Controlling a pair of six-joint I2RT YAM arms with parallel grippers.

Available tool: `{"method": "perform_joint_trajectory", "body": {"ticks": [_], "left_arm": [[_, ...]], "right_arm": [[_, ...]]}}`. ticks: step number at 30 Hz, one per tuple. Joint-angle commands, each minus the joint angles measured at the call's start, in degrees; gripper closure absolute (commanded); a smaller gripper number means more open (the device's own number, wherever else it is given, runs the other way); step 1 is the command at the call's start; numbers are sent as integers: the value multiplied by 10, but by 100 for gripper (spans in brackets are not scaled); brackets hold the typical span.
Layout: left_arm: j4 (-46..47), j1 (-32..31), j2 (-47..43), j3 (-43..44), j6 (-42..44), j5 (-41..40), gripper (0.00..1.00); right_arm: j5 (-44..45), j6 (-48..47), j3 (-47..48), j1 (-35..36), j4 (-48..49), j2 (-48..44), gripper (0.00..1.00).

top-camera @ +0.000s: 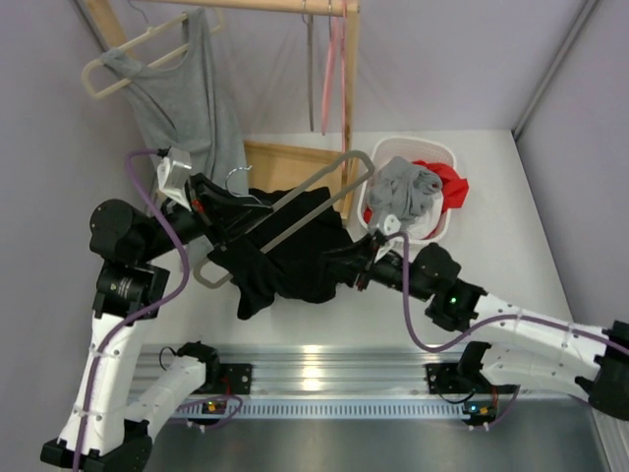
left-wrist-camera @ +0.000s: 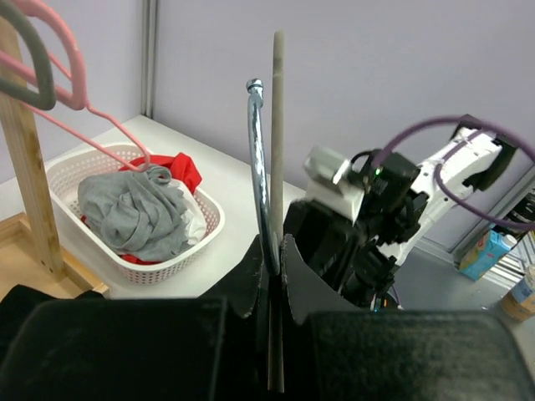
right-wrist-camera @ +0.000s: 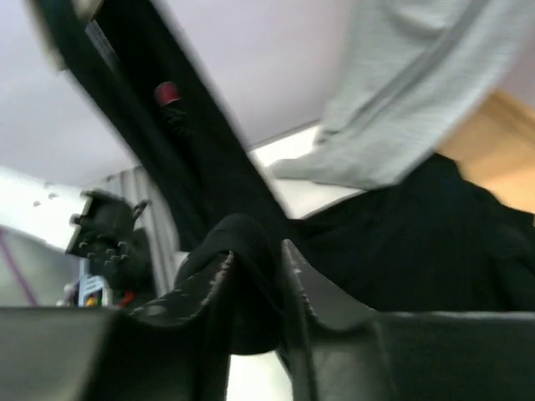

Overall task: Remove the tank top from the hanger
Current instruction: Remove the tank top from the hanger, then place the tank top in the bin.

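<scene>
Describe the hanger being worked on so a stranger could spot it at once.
Find the wooden rack at the back, then look just in front of it. The grey hanger there is off the rail, tilted, carrying a black tank top; the cream hanger and pink hangers hang on the rack.

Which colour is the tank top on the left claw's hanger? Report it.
Plain black tank top; clearest in the top external view.

R gripper (right-wrist-camera: 253, 288) pinching fold of blk tank top (right-wrist-camera: 435, 242).
</scene>
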Motion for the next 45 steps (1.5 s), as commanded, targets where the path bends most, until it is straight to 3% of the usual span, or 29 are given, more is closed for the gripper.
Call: {"method": "perform_joint_trajectory", "body": {"ticks": [1,2,3,5,8,13,19,21,22,23,24,25,33,36,40,42,45], "left_arm": [[38,-18,-11,41,-3,-8,100],[40,-21,-12,45,-4,-8,100],[40,-24,-12,50,-6,-9,100],[40,-26,-12,62,-12,-13,100],[41,-26,-15,75,-18,-19,100],[84,-27,-27,80,-50,-20,100],[159,-27,-37,75,-99,-9,100],[224,-27,-43,41,-130,2,100],[320,-27,-46,23,-178,0,100],[367,-27,-50,2,-201,-2,100],[402,-27,-54,-32,-217,-15,100],[424,-27,-55,-43,-225,-26,100],[454,-27,-74,-126,-145,-143,100],[526,-27,-79,-159,-162,-186,100],[595,-27,-67,-166,-218,-204,100],[592,-27,-63,-152,-219,-195,100],[501,-27,-74,-121,-165,-186,100]], "right_arm": [[4,-21,12,77,168,64,71],[9,-28,18,97,190,82,45],[9,-25,25,103,202,116,32],[-4,-5,33,107,236,148,16],[-26,21,29,107,333,201,3],[-9,22,55,112,416,288,1],[10,-25,93,122,413,317,1],[-13,-16,116,121,395,332,7],[-34,-13,125,123,389,335,19],[-42,-2,134,125,375,342,62],[-45,4,149,128,365,343,84],[-52,7,156,138,354,342,98],[-100,-26,197,209,250,329,100],[-123,-29,249,221,153,358,100],[-87,-14,264,223,57,390,100],[-74,-13,232,222,54,383,100],[-45,-15,166,220,55,331,100]]}}
